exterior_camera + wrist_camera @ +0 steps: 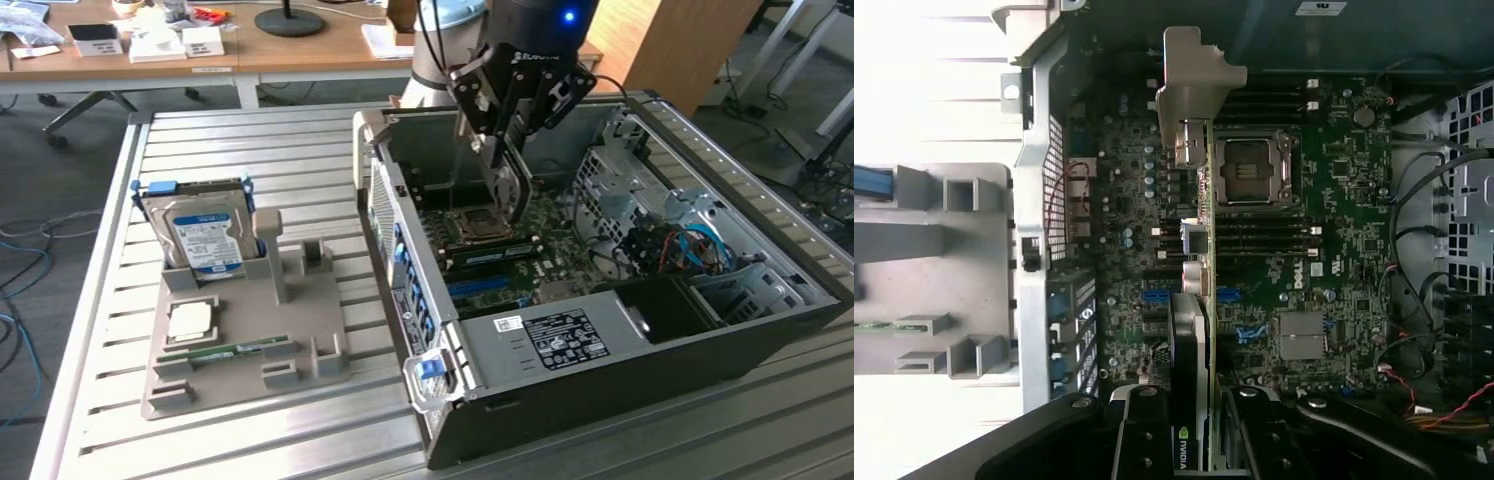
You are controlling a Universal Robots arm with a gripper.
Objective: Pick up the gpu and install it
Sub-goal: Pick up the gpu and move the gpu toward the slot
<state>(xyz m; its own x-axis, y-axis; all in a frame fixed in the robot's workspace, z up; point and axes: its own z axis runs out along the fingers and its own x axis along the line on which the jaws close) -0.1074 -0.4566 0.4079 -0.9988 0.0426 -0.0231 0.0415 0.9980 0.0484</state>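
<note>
My gripper (503,140) is shut on the gpu (509,188), a thin dark card that hangs on edge inside the open computer case (747,330). The card's lower edge is just above the motherboard (541,255), beside the CPU socket (477,226). In the wrist view the gpu (1200,300) appears edge-on between the black fingers (1144,430). Its silver bracket (1194,75) is at the end far from my gripper (1196,410). It lies over the slot area of the motherboard (1344,250), next to the socket (1249,170).
On the slatted metal table (214,150), to the exterior view's left of the case, a grey holder tray (300,330) carries a hard drive (207,240), a processor chip (191,320) and a green memory stick (234,350). Coloured cables (681,245) and drive cages fill the case's right side.
</note>
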